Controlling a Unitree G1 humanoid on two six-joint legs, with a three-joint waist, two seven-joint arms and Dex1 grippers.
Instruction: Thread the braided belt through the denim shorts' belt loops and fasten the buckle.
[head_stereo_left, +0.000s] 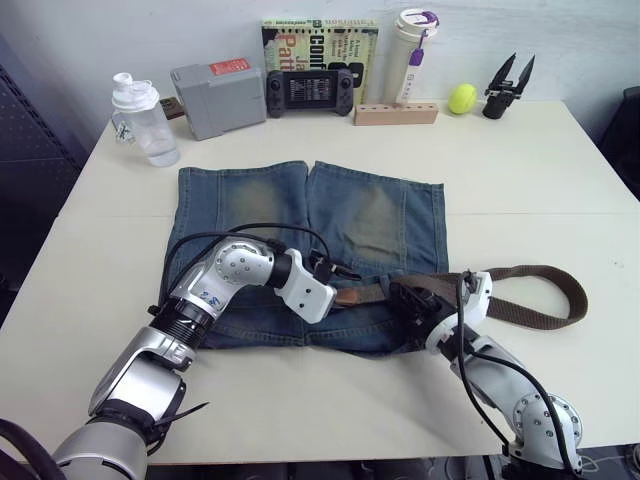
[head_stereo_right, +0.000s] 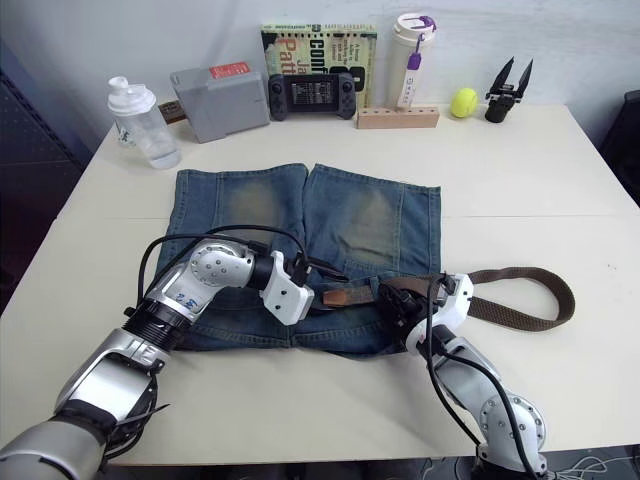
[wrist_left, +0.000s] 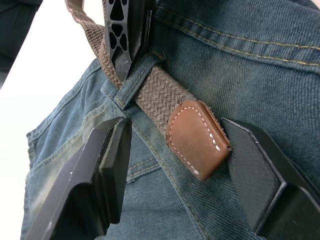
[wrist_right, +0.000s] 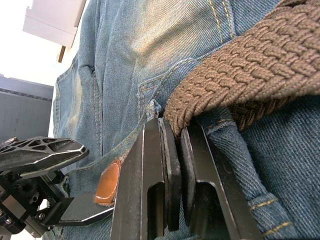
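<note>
The denim shorts (head_stereo_left: 310, 250) lay flat near the middle of the table (head_stereo_left: 520, 180), waistband toward the robot, legs pointing at the far edge. The braided belt (head_stereo_left: 540, 295) ran along the waistband from the right, where its long tail curled in a loose loop on the bare tabletop; its leather tip (wrist_left: 197, 137) had come out from under a belt loop (wrist_left: 132, 82) near the middle of the waistband.

The left gripper (wrist_left: 172, 150) sat low over the denim with its jaws apart, one finger on either side of the leather tip and neither touching it. The right gripper (wrist_right: 172, 175) had its jaws closed together at the edge of the belt, pinching the braid just beside a belt loop, though the exact fold was hard to make out.

The belt looked soft, light and floppy along its woven length, likely to buckle if pushed. The stitched leather tip seemed the one stiff, flat part and so the best place to grip and pull. The denim appeared thick but limp, apt to bunch and drag with the belt unless pinned.

There was open table to the right and toward the near edge for the tail to slide. A bottle (head_stereo_left: 143, 120), a grey box (head_stereo_left: 218, 97) and a tennis ball (head_stereo_left: 462, 98) stood well apart along the far side. The buckle could not be made out.
</note>
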